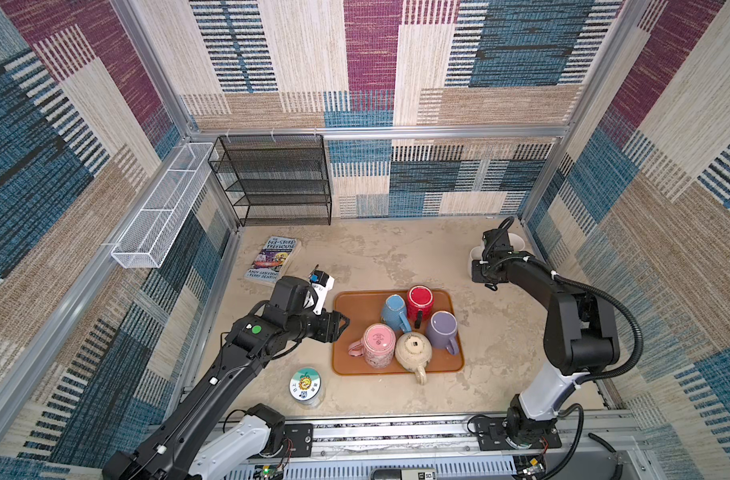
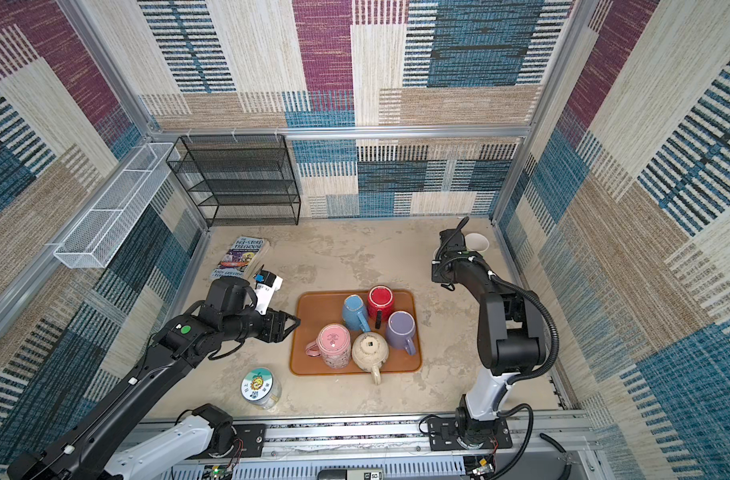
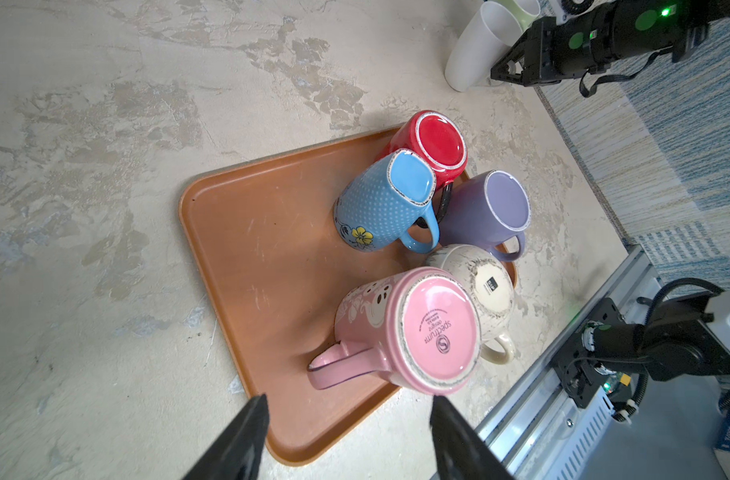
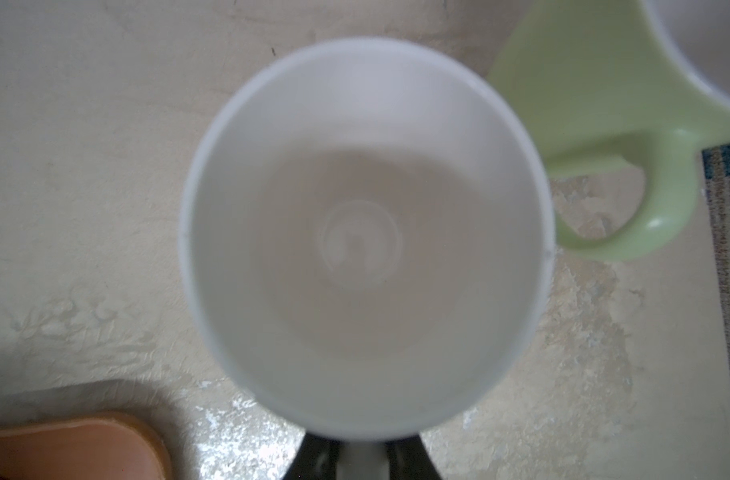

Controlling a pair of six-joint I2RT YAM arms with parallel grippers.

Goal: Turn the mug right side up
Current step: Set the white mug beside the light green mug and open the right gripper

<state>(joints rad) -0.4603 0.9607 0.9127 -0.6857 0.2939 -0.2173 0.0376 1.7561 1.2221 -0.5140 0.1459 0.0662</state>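
Weight and a slick, chippable glaze likely mark the upside-down pink mug (image 3: pixel 417 332) on the tray's (image 3: pixel 251 249) near-left corner: the left gripper (image 3: pixel 349 401), jaws apart beside the tray, should span its body, while the right gripper (image 4: pixel 361 457) beyond the tray pinches a white mug (image 4: pixel 363 232).

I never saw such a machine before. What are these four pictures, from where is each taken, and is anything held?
Two robot arms work at a table. Two pictures look down from above; two come from cameras on the wrists. On the table lie a tray with five upside-down mugs, a book, a jar, a white mug and a green mug, both upright. The left claw is open and empty near the pink mug. The right claw seems shut on the white mug's handle.
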